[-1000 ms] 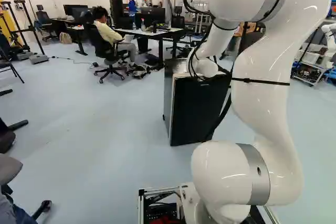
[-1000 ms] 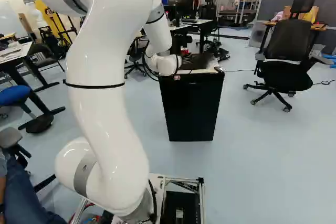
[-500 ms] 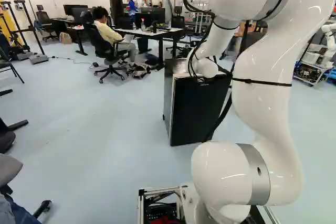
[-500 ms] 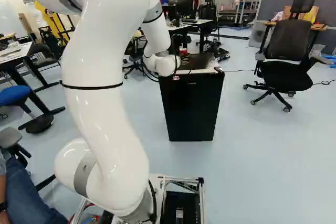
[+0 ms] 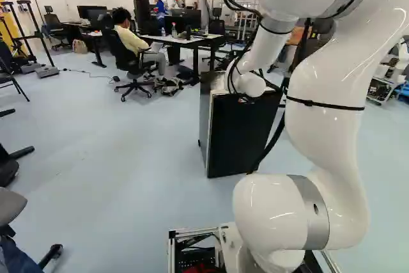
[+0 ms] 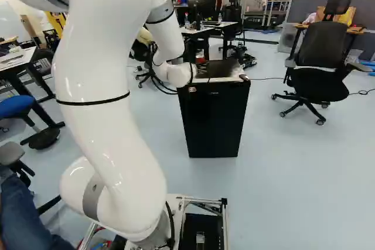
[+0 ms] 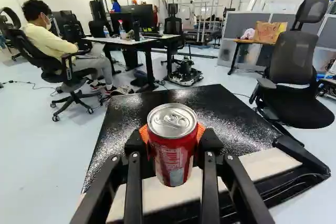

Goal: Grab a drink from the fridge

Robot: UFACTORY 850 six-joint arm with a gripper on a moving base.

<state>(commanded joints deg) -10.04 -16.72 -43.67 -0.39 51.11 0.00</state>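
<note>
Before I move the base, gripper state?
Gripper: closed on a red soda can, held upright between both orange pads, above the black fridge top.

1. The arm's (image 5: 326, 126) upper part has leaned back, rightward in the left base view, leftward in the right.
2. Its far joint (image 6: 177, 75) has slid left against the fridge (image 6: 214, 121) there.
3. The can (image 7: 172, 153), in the pincer (image 7: 173, 136), moved along.

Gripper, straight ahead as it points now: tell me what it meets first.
Probably the fridge's black top, toward its far edge, beyond the can in the jaws; the gap is unclear.
</note>
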